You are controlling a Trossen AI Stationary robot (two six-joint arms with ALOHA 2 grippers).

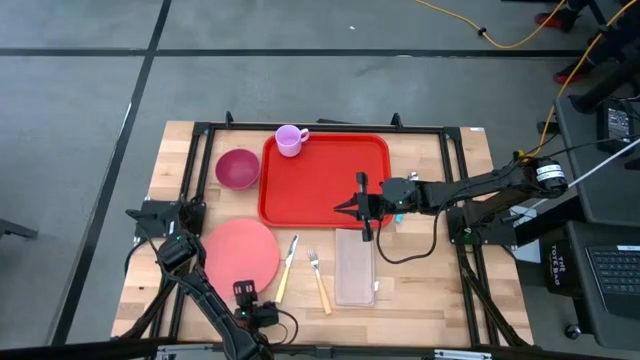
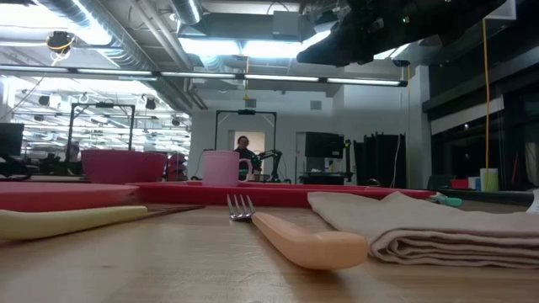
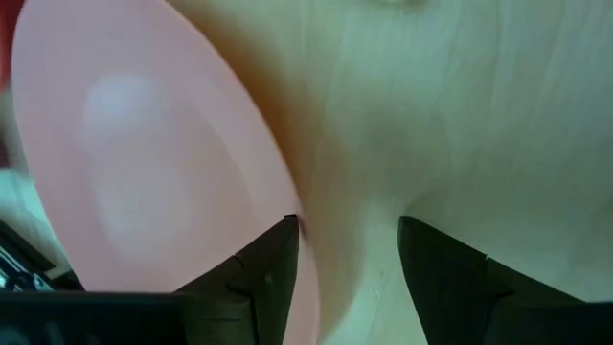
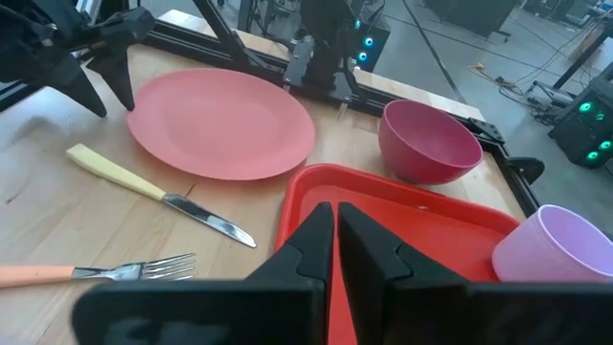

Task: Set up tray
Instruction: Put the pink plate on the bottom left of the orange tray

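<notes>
The tray [image 1: 325, 180] lay flat on the wooden worktop [image 1: 440, 290], toward its far side and roughly midway across. A pale purple cup [image 1: 290, 140] stood at the tray's far left corner, and a dark pink bowl [image 1: 237, 169] sat on the worktop just beside the tray's left edge.

The right pincer [image 1: 352, 208] reached in from the right and hung over the tray's near right corner, its fingers clenched together with nothing between them. In the right wrist view the closed fingertips pointed mostly sideways across the tray, well above it and not touching it.

The left pincer [image 3: 347, 251] was at the near left of the worktop, by the near edge of the round pink plate [image 1: 241, 254]. Its fingers were spread apart and released, holding nothing, with one finger [image 3: 273, 259] just at the plate's rim and bare wood showing between the two.

Near the tray's front edge lay a knife [image 1: 286, 270] and a fork [image 1: 318, 280] with pale handles, and to their right a folded napkin [image 1: 355, 268], all on the worktop and outside the tray.
</notes>
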